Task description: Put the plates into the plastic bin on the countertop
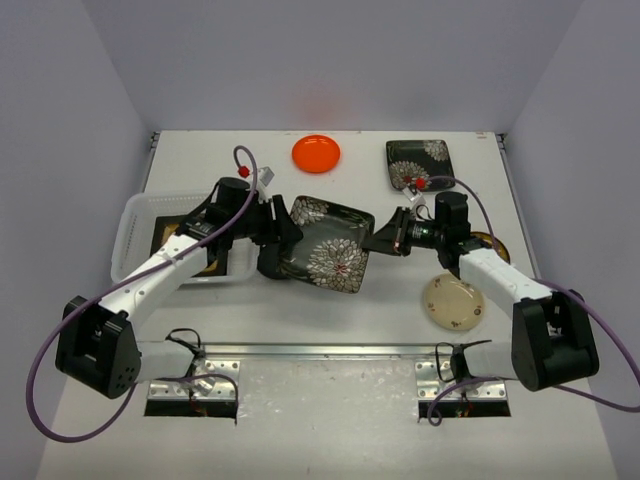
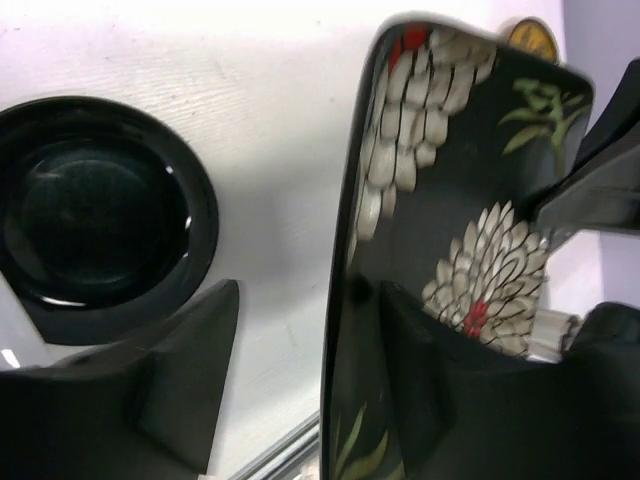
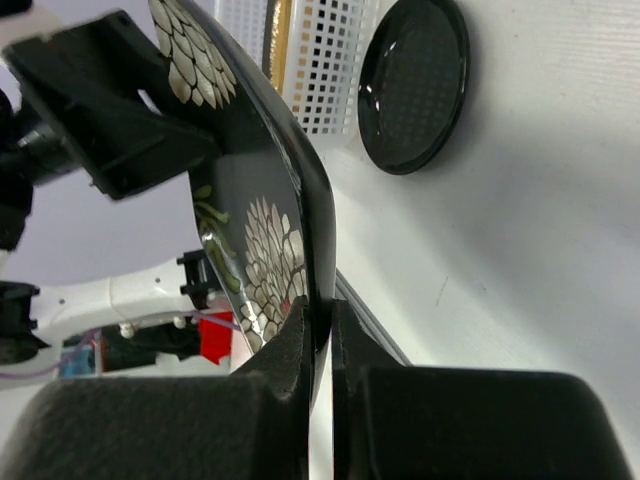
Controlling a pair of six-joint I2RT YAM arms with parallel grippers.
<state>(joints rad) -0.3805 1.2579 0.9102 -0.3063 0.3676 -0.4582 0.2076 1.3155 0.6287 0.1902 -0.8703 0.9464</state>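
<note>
The centre plate [image 1: 325,245] is rim-pinched by the right gripper [image 1: 382,237] and loosely straddled, unclamped, by the left gripper [image 1: 285,235]. It is judged stiff, slick and fragile; rims are favoured.

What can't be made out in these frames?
- Top view: contents of the plastic bin, mostly under the left arm.
- Top view: amber dish, only a sliver shows past the right arm.
- Left wrist: whether the left gripper's far finger touches the floral plate; black on black.
- Left wrist: floral plate's lower part, cut off by the bottom edge.
</note>
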